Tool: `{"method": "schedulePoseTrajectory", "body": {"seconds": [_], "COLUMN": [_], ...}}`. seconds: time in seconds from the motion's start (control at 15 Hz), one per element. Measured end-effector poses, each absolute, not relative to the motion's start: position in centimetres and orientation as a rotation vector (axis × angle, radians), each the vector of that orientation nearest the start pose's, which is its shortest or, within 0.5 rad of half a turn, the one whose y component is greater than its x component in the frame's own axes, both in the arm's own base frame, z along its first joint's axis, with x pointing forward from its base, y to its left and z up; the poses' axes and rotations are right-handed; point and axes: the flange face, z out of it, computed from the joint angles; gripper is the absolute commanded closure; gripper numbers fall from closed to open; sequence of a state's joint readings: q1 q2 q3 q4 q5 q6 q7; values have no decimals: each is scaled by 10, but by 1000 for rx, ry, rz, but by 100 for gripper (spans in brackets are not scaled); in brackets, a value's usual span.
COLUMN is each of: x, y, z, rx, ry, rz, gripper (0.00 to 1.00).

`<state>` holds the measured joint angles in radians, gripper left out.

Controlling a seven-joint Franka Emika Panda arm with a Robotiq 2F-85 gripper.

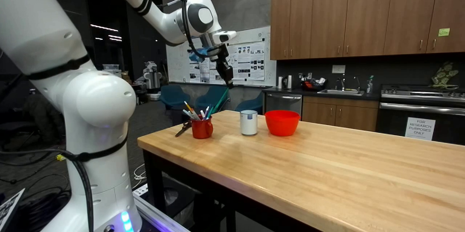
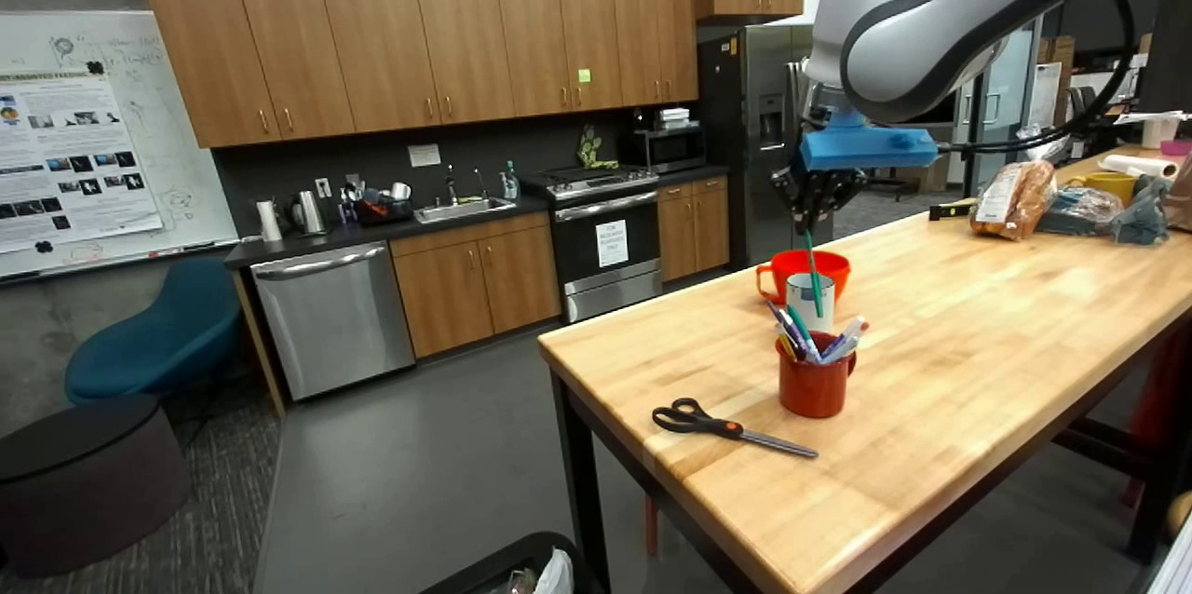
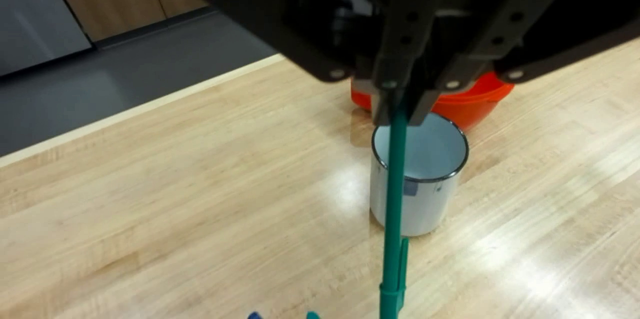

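Observation:
A slim green pen (image 3: 394, 199) with a clip is pinched between the fingertips of my gripper (image 3: 398, 119), pointing down above the table. In the wrist view it crosses in front of a white enamel mug (image 3: 430, 204), and its lower end runs out of frame. Both exterior views show the gripper (image 1: 229, 85) high over the tabletop. Below it, a dark red mug (image 2: 812, 389) holds several pens and markers. The white mug (image 1: 249, 124) stands upright beside it, and a bright red cup (image 1: 282, 123) with a handle sits just past that. Black scissors (image 2: 731, 428) lie near the red mug.
The wooden table (image 1: 327, 174) has its corner near the red mug and scissors. Farther along it, in an exterior view, are a bread bag (image 2: 1015, 198), grey plastic-wrapped items (image 2: 1085, 210) and a yellow mug (image 2: 1115, 187). Blue chairs (image 1: 212, 96) stand behind the table.

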<state>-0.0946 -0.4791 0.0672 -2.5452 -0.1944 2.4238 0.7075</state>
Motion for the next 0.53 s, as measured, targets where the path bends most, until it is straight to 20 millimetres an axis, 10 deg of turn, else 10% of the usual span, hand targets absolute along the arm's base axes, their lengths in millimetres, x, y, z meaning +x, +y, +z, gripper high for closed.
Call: {"method": "schedulePoseTrajectory", "body": {"seconds": [0.53], "x": [405], "y": [13], "z": [453], "rx": [-3017], "ry": [824], "rz": [-584], "gripper": [98]}}
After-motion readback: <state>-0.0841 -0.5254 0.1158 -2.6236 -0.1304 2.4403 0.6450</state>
